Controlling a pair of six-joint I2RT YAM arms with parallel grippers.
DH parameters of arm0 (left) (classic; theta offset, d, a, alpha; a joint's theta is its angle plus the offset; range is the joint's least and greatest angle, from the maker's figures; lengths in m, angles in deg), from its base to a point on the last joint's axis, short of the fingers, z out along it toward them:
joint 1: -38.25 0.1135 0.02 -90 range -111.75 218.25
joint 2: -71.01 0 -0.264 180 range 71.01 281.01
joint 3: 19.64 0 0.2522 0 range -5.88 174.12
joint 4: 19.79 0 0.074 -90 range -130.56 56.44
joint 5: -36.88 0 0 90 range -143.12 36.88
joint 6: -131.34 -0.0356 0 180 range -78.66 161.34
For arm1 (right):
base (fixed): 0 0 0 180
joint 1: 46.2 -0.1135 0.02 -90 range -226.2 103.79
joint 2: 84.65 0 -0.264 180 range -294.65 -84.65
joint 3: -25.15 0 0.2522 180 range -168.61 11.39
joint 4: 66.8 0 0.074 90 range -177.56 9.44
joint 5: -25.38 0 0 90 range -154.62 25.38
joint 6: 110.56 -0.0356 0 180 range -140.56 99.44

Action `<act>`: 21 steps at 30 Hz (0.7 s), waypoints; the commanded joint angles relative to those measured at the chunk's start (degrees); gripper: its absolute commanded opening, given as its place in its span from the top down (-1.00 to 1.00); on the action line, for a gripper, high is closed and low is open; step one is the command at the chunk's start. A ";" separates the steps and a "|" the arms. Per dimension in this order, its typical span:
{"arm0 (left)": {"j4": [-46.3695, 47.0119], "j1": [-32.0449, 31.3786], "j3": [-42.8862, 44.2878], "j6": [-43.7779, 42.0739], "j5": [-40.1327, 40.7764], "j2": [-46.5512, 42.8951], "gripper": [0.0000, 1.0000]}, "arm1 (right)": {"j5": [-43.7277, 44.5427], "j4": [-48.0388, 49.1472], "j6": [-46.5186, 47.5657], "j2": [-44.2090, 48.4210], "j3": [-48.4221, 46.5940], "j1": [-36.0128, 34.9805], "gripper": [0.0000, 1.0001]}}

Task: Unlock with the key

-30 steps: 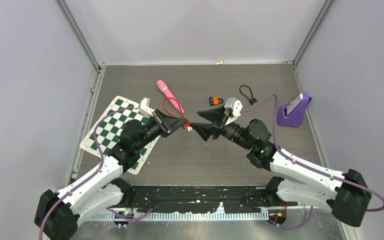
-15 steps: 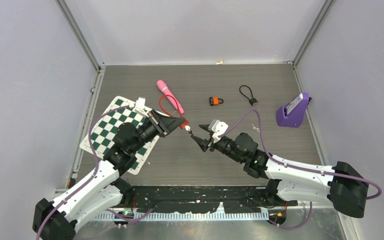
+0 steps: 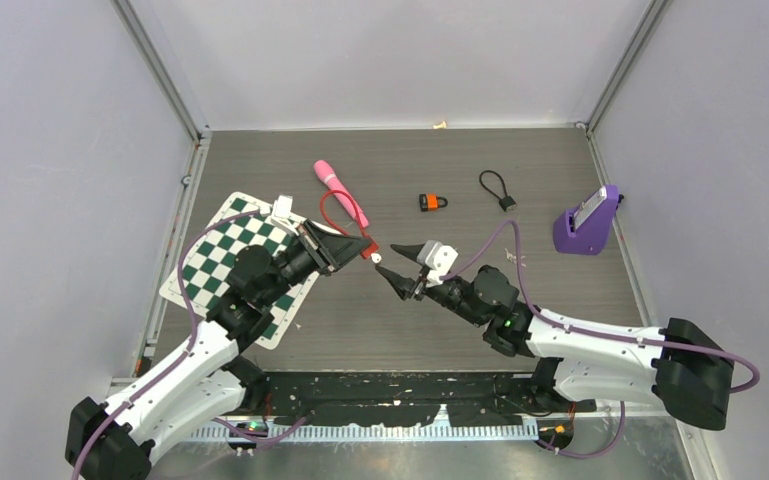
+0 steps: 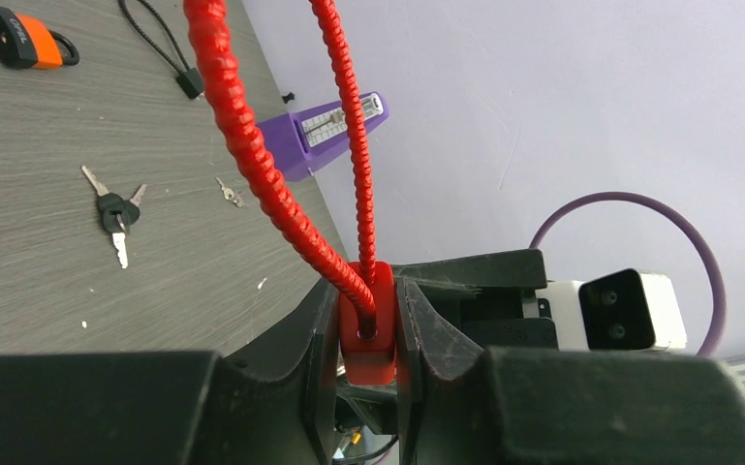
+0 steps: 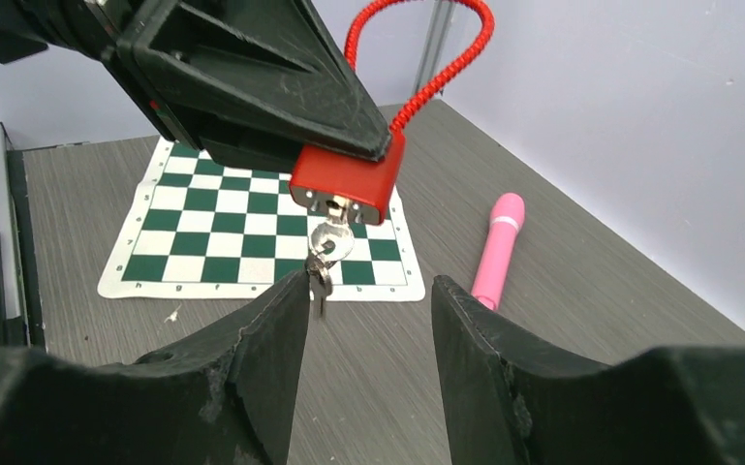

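Note:
My left gripper [image 3: 352,247] is shut on a red padlock [image 5: 347,184] with a red cable shackle [image 4: 242,126] and holds it above the table; the lock body [image 4: 368,329] sits between its jaws. A silver key [image 5: 327,244] sticks in the lock's underside, with a second key hanging from its ring. My right gripper [image 3: 400,265] is open and empty, just right of and below the key [image 3: 376,259]; in the right wrist view the hanging key is next to its left finger [image 5: 262,339].
A green checkerboard mat [image 3: 222,258] lies at the left. A pink toy microphone, a small orange padlock [image 3: 430,202], a black cable loop [image 3: 497,188] and a purple stand [image 3: 588,222] lie behind. Loose keys [image 4: 114,215] lie on the table.
My right gripper has dropped lower and shifted slightly toward the near side, jaws open. The left gripper with the red padlock has barely moved.

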 commanded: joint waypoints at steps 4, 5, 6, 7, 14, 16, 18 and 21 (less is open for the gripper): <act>4.17 0.15 1.00 -0.59 -1.53 0.00 1.00 | -1.58 3.82 1.35 -0.67 -3.91 -1.05 -0.01; 4.25 0.18 0.97 -0.59 -1.62 -0.01 1.00 | -1.52 3.91 1.43 -0.76 -3.97 -1.13 0.06; 4.39 0.12 0.95 -0.42 -1.76 0.13 1.00 | -1.41 3.94 1.54 -0.99 -4.13 -1.20 0.09; 4.48 0.14 1.01 -0.37 -1.91 0.26 1.00 | -1.35 3.92 1.70 -1.29 -4.18 -1.19 0.17; 5.01 0.12 1.02 0.03 -2.28 0.20 1.00 | -1.16 3.42 1.88 -2.40 -4.96 -1.35 0.56; 5.06 0.13 0.94 0.02 -2.37 0.03 1.00 | -0.84 3.12 1.90 -2.66 -5.11 -1.48 0.70; 5.06 0.17 0.80 -0.02 -2.33 -0.09 1.00 | -0.21 2.58 2.49 -2.93 -5.45 -1.81 0.84; 4.34 -0.08 0.62 0.09 -2.05 -0.04 1.00 | 2.58 1.53 4.49 -3.43 -6.22 -2.77 0.89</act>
